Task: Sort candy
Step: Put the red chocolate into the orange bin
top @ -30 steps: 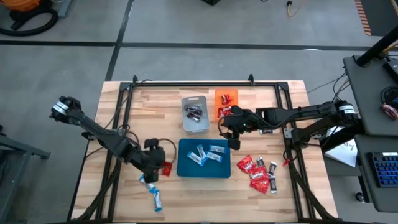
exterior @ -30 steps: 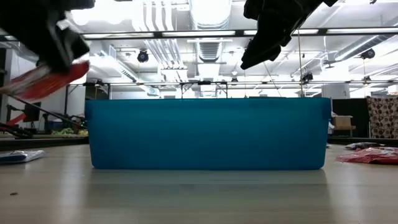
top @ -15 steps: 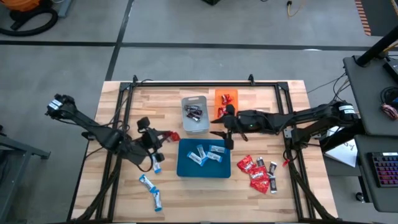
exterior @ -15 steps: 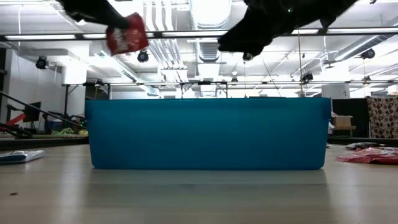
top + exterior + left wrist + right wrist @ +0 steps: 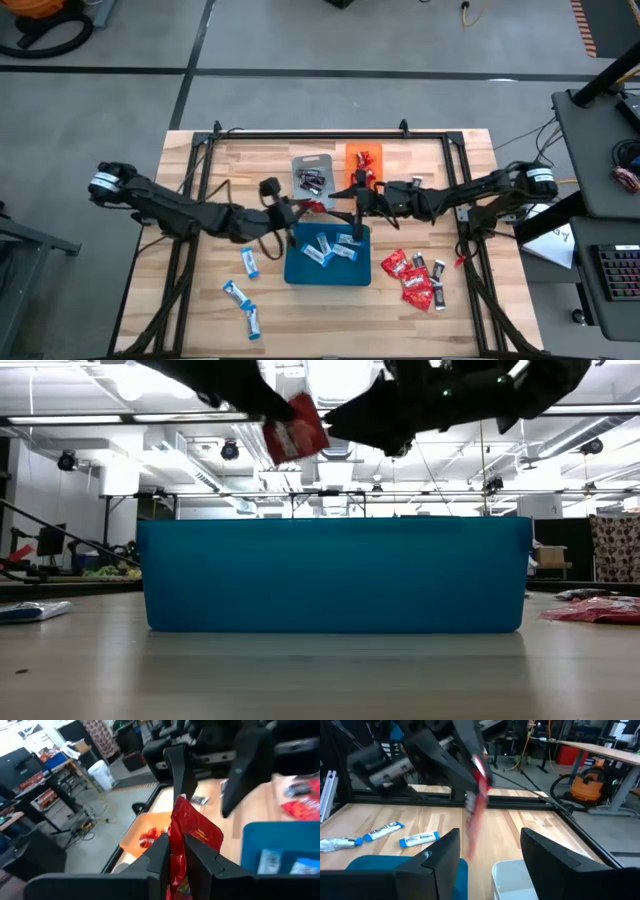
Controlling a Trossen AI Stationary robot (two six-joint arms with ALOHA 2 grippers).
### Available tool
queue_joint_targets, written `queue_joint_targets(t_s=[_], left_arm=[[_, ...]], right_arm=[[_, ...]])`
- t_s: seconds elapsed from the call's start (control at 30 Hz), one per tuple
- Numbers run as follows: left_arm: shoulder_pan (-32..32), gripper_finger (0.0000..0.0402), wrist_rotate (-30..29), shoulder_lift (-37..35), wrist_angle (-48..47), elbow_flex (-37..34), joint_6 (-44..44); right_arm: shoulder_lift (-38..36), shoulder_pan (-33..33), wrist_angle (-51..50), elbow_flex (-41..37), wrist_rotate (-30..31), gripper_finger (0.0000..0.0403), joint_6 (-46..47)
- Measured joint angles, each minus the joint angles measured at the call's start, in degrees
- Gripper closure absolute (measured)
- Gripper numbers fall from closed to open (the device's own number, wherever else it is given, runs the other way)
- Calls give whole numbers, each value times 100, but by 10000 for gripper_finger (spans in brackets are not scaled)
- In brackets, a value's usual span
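My left gripper (image 5: 300, 207) reaches in from the table's left and is shut on a shiny red candy packet (image 5: 314, 206), held in the air between the grey tray (image 5: 313, 160) and the blue tray (image 5: 300, 272). My right gripper (image 5: 352, 200) faces it from the right, open and empty, with the packet (image 5: 479, 790) just ahead of its fingers. Dark mini bars lie in the grey tray, red packets in the orange tray (image 5: 352, 152), blue-and-white bars in the blue tray. My left gripper pinches the red packet's near end (image 5: 176, 851) between its two fingers (image 5: 161, 854). The fingers lie about level and come from the table's left. The rest of the packet (image 5: 195, 832) sticks out past the fingertips, lifted clear above the trays (image 5: 295, 428).
Loose red packets and dark mini bars (image 5: 412, 275) lie near the right front of the table. Blue-and-white bars (image 5: 248, 263) (image 5: 238, 294) (image 5: 252, 320) lie at the left front. A black metal frame (image 5: 310, 133) runs along the table's far edge.
My left gripper has carried the red packet up from the table's left front toward the centre and far side, tipping from pointing down to about level. My right gripper has tipped up from pointing down to level and now points toward the left gripper.
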Motion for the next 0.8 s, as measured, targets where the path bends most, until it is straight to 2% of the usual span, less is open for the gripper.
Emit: queue_joint_targets(t_s=[0.3, 0.4, 0.63, 0.8], left_arm=[[245, 366, 101, 857, 2, 581, 237], [245, 366, 113, 996, -44, 760, 337], [245, 366, 194, 1023, -86, 859, 252], [245, 353, 191, 929, -136, 849, 236]], right_arm=[[547, -4, 5, 273, 61, 210, 15], [662, -15, -33, 353, 61, 242, 28], [653, -15, -202, 375, 72, 375, -42], [505, -15, -487, 429, 70, 375, -16]])
